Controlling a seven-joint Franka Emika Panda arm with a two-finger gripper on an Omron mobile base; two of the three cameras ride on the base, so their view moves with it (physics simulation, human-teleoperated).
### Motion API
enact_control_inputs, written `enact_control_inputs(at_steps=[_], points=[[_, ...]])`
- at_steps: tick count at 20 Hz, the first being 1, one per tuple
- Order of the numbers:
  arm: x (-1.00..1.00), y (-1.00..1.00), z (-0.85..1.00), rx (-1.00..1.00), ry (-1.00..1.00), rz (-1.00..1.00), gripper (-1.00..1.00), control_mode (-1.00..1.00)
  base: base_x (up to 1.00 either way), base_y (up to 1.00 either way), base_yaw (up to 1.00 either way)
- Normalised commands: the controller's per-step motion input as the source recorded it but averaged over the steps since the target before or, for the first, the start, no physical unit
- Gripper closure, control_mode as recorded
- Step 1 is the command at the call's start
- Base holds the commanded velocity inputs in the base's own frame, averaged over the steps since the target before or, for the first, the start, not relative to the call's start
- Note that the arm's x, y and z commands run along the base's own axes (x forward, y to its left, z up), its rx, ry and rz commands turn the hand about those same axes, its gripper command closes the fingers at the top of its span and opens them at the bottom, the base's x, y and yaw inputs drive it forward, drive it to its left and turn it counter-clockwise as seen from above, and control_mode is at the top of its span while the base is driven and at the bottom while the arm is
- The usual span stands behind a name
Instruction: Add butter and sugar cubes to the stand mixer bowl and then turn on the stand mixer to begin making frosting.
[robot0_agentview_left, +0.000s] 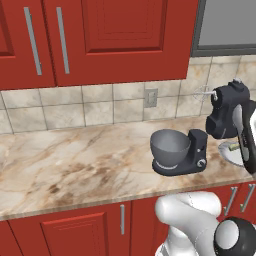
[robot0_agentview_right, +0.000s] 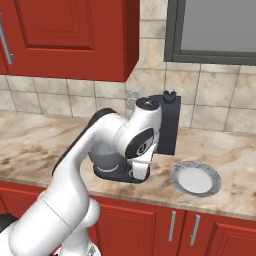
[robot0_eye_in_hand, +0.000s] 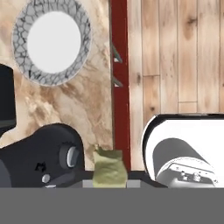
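My gripper (robot0_eye_in_hand: 109, 177) pinches the butter (robot0_eye_in_hand: 109, 168) above the counter edge (robot0_eye_in_hand: 61, 105), beside the stand mixer (robot0_eye_in_hand: 41, 159) and near the plate (robot0_eye_in_hand: 52, 41).

A home kitchen.
Red cabinets (robot0_agentview_left: 100, 40) above and below a marble table (robot0_agentview_left: 75, 160), tiled backsplash (robot0_agentview_left: 75, 107) behind it, stand mixer (robot0_agentview_left: 200, 145) on it.

arm: my white arm (robot0_agentview_right: 75, 170) comes up from the lower left of the right base view, bends at the elbow and reaches forward

wrist: my wrist (robot0_agentview_right: 142, 137) is folded over so the hand points straight down

gripper: my gripper (robot0_eye_in_hand: 109, 177) is pinched nearly closed on the butter (robot0_eye_in_hand: 109, 168), an olive lump sitting right between my tips
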Motion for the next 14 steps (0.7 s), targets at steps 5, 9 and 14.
enact_control_inputs(at_steps=[5, 9, 14], points=[[0.39, 0.75, 0.26, -0.09, 0.00, 0.00, 1.00, -1.00, 0.00, 0.00, 0.00], [0.59, 0.49, 0.14, -0.06, 0.03, 0.00, 1.00, -1.00, 0.00, 0.00, 0.00], [0.57, 0.46, 0.00, -0.07, 0.08, 0.00, 1.00, -1.00, 0.00, 0.00, 0.00]])
